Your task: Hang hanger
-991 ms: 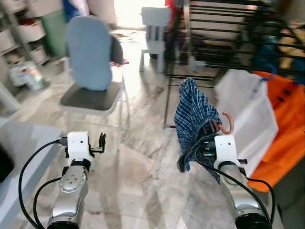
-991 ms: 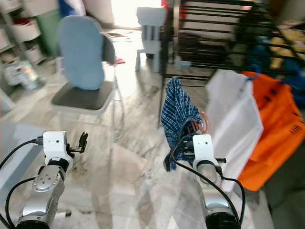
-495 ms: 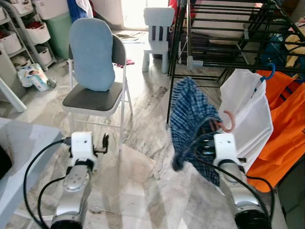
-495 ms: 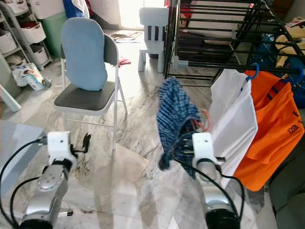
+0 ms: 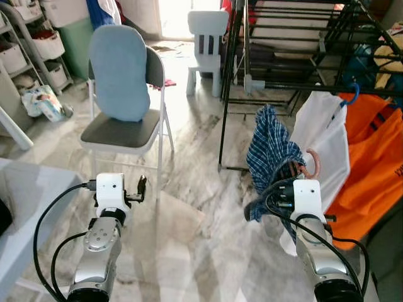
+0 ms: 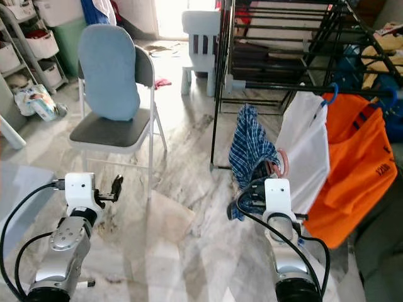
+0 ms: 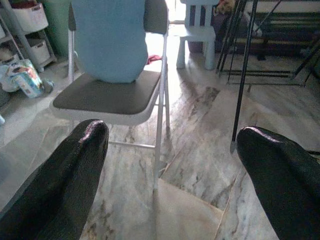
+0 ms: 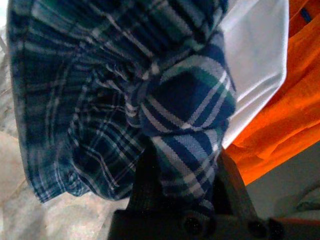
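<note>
A blue plaid shirt [image 5: 272, 148] on a hanger with a pink hook [image 5: 313, 162] hangs bunched from my right gripper [image 8: 185, 170], which is shut on the hanger through the cloth. The shirt sits just left of a white garment [image 5: 324, 135] and below the black rail [image 5: 302, 88] of the drying rack. An orange garment [image 5: 374, 151] hangs further right on a blue hook [image 5: 350, 94]. My left gripper [image 5: 140, 187] is open and holds nothing, low over the marble floor in front of the chair.
A folding chair [image 5: 123, 94] with a blue cushion stands ahead on the left, with a small white chair [image 5: 206, 38] behind it. A grey table corner [image 5: 19, 189] is at my near left. Shelves with bins line the far left wall.
My right gripper has carried the plaid shirt to the right, closer to the white garment and the rack. The left arm has barely moved.
</note>
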Tool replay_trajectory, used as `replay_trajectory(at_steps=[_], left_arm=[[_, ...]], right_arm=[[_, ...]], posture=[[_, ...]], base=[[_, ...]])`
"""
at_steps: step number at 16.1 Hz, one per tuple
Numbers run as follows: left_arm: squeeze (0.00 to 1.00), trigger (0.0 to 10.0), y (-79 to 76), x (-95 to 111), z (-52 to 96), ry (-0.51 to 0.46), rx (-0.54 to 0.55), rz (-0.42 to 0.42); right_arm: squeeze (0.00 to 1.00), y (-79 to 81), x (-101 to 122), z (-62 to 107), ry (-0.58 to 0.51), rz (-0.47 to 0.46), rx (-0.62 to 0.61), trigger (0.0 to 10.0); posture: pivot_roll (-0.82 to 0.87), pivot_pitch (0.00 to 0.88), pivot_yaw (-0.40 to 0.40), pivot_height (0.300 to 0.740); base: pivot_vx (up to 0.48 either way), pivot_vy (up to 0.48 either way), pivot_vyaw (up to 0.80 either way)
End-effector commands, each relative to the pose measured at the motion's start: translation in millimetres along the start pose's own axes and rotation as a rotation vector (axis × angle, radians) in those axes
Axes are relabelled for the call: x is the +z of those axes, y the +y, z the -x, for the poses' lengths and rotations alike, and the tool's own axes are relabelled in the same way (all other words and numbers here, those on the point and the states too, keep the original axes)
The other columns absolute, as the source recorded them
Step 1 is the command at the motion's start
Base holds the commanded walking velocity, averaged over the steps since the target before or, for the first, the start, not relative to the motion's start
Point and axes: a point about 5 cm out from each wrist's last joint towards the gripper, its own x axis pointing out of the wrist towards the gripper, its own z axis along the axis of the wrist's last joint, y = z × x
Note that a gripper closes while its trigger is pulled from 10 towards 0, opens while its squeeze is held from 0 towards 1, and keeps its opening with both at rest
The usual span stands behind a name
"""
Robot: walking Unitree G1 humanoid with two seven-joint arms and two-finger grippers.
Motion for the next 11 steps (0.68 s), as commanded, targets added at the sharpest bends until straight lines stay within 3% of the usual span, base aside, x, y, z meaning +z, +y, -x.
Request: replay_trajectory(at_steps=[1,11], left_arm=[[0.00,10.0,0.1,3.2,-1.3,-0.014,-0.004,0.001],[0.00,10.0,-2.1,2.6,-3.7,-0.008,-0.019,0.009]], right_arm=[[0.00,1.4,3.8,-2.2,0.004,-0.020,-0.001,10.0],[0.00,2.8,3.2,-4.8,0.035,-0.034,0.009,10.0]], posture=[[-0.06,0.000,-0.010,0.740],[-0.06,0.000,-0.010,0.740]], base=[[0.480,0.000,0.00],[0.479,0.000,0.00]])
